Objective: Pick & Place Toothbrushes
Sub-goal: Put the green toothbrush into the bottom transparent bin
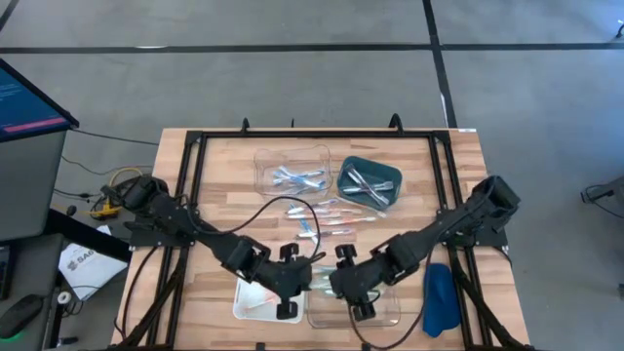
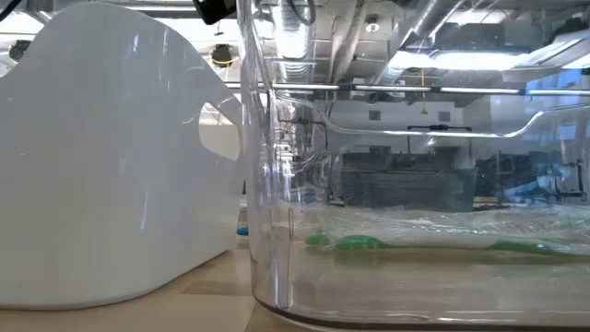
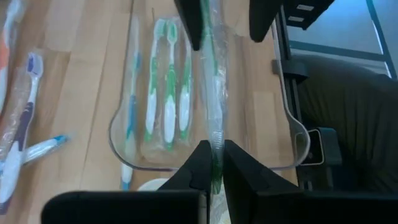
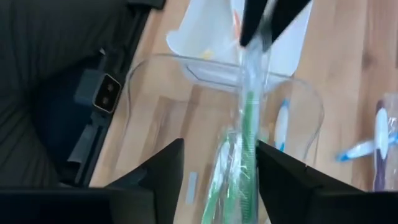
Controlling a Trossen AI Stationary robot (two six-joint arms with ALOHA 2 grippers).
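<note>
Handover is the judged step here: a green toothbrush in a clear plastic wrapper [image 3: 214, 112] hangs in the air between both arms, above the clear plastic tray [image 1: 385, 314] at about six o'clock on the table. The left gripper [image 3: 213, 163] is clamped tight on one end of the wrapped brush, while the right gripper [image 4: 219, 163] has its fingers spread with the brush running through the gap, so it seems not to be gripping. Inside that clear tray, other green and white wrapped toothbrushes [image 3: 168, 93] lie side by side. More loose wrapped toothbrushes [image 1: 327, 216] wait at the table's centre, and the white plastic tray [image 1: 255, 302] sits just beside the clear one, toward seven o'clock. The main risk is the slick wrapper: pinched near its end, the brush could swivel or slip out of the left fingers and land across the tray rim or on the wood. Both grippers are close together, so a careless move could knock fingers together or drag the light tray. The brush may also land crooked on those already in the tray.
</note>
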